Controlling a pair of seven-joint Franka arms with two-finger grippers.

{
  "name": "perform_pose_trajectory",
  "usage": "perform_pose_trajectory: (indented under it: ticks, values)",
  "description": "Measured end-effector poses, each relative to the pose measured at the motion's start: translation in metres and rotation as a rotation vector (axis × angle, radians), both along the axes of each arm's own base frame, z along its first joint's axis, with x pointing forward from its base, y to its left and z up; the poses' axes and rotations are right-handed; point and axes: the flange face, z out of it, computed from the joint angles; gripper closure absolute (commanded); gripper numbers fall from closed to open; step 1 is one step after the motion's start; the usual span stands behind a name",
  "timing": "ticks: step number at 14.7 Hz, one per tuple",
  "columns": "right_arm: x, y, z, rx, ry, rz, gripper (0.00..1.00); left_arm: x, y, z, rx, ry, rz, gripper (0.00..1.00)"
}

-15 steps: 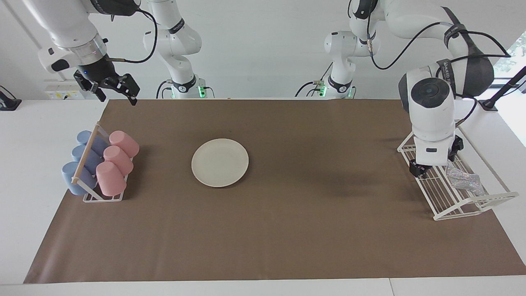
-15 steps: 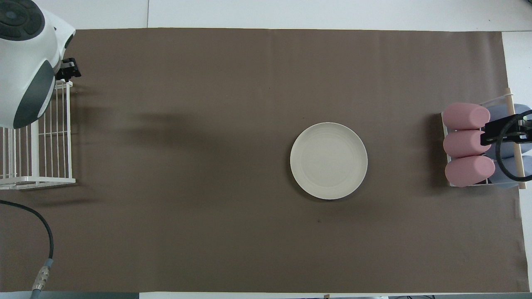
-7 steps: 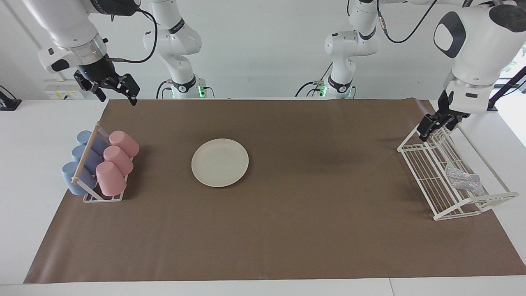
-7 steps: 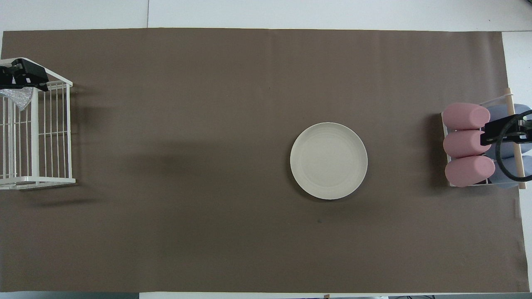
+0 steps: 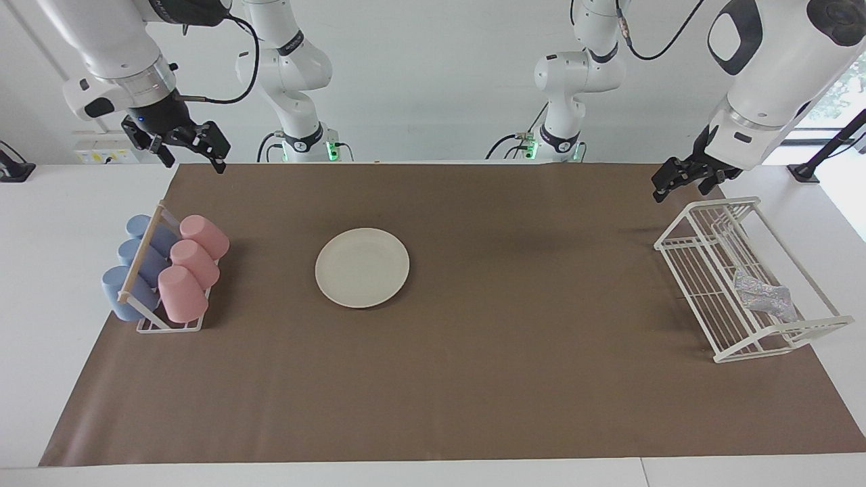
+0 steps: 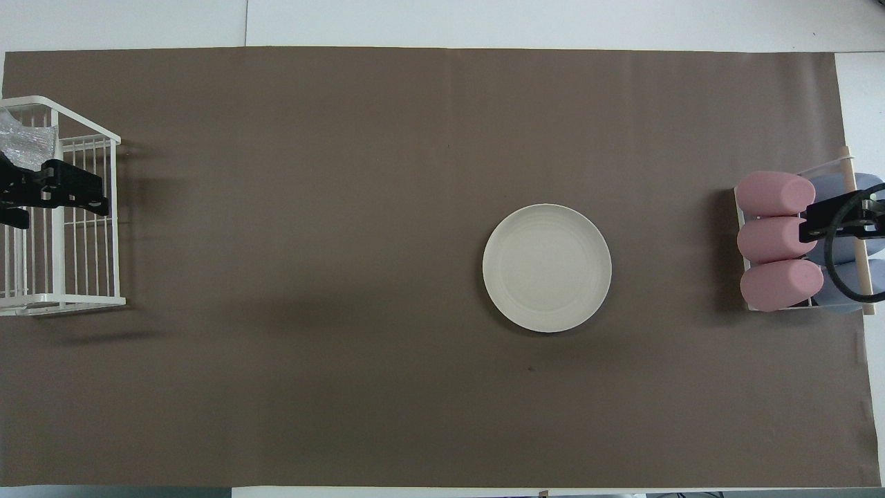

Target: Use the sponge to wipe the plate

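Note:
The cream-white plate (image 5: 362,267) lies bare on the brown mat, also in the overhead view (image 6: 547,268). The silvery sponge (image 5: 764,296) lies in the white wire rack (image 5: 703,284) at the left arm's end of the table; it shows in the overhead view (image 6: 24,142) too. My left gripper (image 5: 680,188) hangs open and empty in the air over about the middle of the rack, seen in the overhead view (image 6: 59,207) as well. My right gripper (image 5: 189,152) waits open and empty, high over the cup rack.
A rack with pink cups (image 5: 191,267) and blue cups (image 5: 135,264) on their sides stands at the right arm's end of the table, also in the overhead view (image 6: 778,242). The brown mat (image 5: 473,379) covers most of the table.
My left gripper has lifted up out of the wire rack and drawn back toward the robots, empty. The sponge stays in the rack. The right arm has not moved.

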Motion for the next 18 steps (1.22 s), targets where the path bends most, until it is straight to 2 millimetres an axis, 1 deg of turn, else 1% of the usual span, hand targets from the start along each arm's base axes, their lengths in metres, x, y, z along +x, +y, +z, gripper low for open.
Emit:
perform_pose_trajectory:
  ticks: [2,3,6,8,12,18]
  values:
    - [0.000,0.000,0.000,0.000,0.000,0.000,0.00,-0.002,-0.002,-0.002,-0.013,0.001,0.000,0.00]
    - [0.000,0.000,0.000,0.000,0.000,0.000,0.00,-0.003,-0.003,0.001,-0.016,-0.003,-0.001,0.00]
    - [0.000,0.000,0.000,0.000,0.000,0.000,0.00,-0.014,-0.012,0.019,-0.019,-0.027,-0.019,0.00]
    - [0.000,0.001,0.000,0.000,0.000,0.001,0.00,-0.022,-0.012,0.027,-0.020,-0.037,-0.020,0.00]
    - [0.000,0.002,0.000,0.000,0.000,0.004,0.00,-0.025,-0.010,0.021,-0.019,-0.024,-0.015,0.00]
    - [0.000,0.002,0.000,0.000,0.000,0.004,0.00,-0.025,-0.010,0.020,-0.019,-0.022,-0.015,0.00]
